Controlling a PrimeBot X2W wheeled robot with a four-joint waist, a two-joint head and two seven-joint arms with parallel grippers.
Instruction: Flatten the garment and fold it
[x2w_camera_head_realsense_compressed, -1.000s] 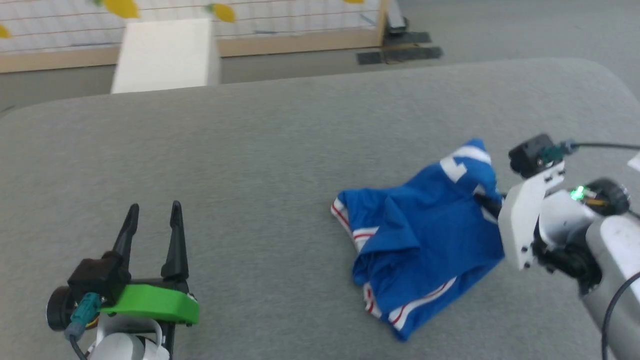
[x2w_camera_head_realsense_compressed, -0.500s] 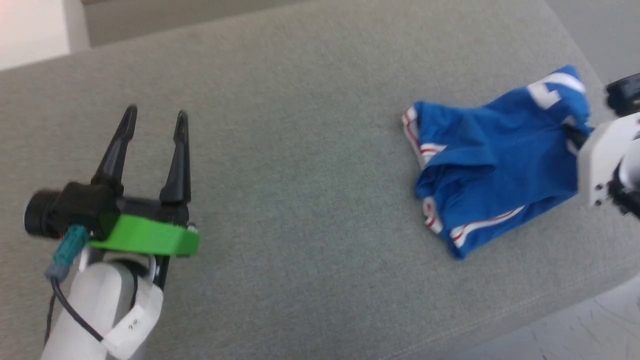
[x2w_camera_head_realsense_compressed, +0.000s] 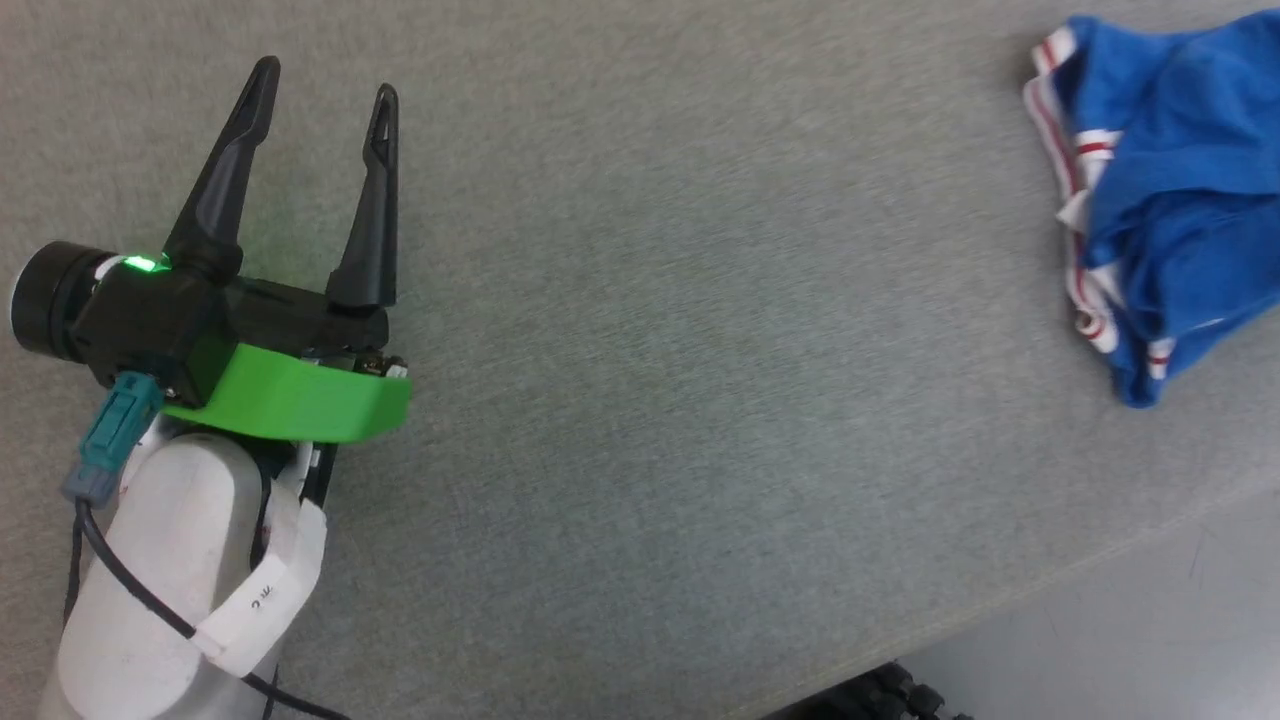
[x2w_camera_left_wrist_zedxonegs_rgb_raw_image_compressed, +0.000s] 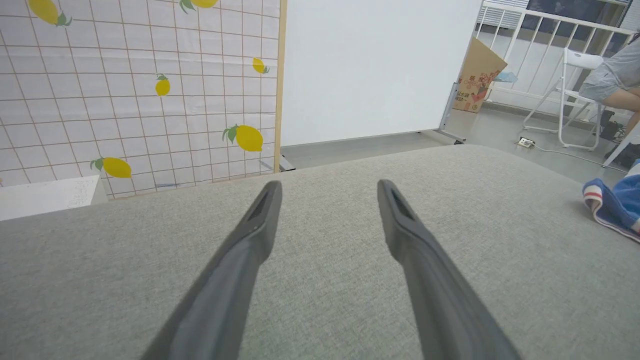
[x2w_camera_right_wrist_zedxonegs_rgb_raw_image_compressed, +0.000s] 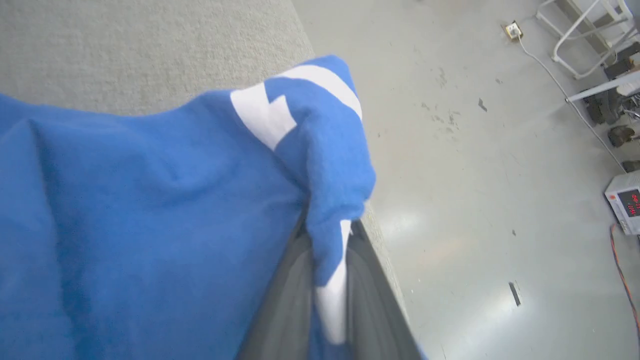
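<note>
The garment (x2w_camera_head_realsense_compressed: 1170, 190), royal blue with red-and-white striped trim, lies bunched at the head view's right edge on the grey padded table (x2w_camera_head_realsense_compressed: 700, 300). In the right wrist view its blue cloth (x2w_camera_right_wrist_zedxonegs_rgb_raw_image_compressed: 150, 225) with white print is pinched between my right gripper's (x2w_camera_right_wrist_zedxonegs_rgb_raw_image_compressed: 327, 235) two dark fingers, which are shut on a fold. A corner of the garment (x2w_camera_left_wrist_zedxonegs_rgb_raw_image_compressed: 612, 205) shows at the right of the left wrist view. My left gripper (x2w_camera_head_realsense_compressed: 322, 82) stands open over bare table at the far left, well apart from the garment, its fingers (x2w_camera_left_wrist_zedxonegs_rgb_raw_image_compressed: 250, 240) holding nothing.
The table's near edge (x2w_camera_head_realsense_compressed: 1050, 580) runs diagonally at the lower right, with pale floor (x2w_camera_right_wrist_zedxonegs_rgb_raw_image_compressed: 475, 200) beyond. A lemon-patterned tiled screen (x2w_camera_left_wrist_zedxonegs_rgb_raw_image_compressed: 140, 90) and white panel (x2w_camera_left_wrist_zedxonegs_rgb_raw_image_compressed: 370, 70) stand past the table. A seated person (x2w_camera_left_wrist_zedxonegs_rgb_raw_image_compressed: 612, 82) and white chair (x2w_camera_left_wrist_zedxonegs_rgb_raw_image_compressed: 575, 95) are far right.
The head camera has swung down and to the left, so the garment slid to the picture's right edge and the right arm left the frame. Both grippers keep their states.
</note>
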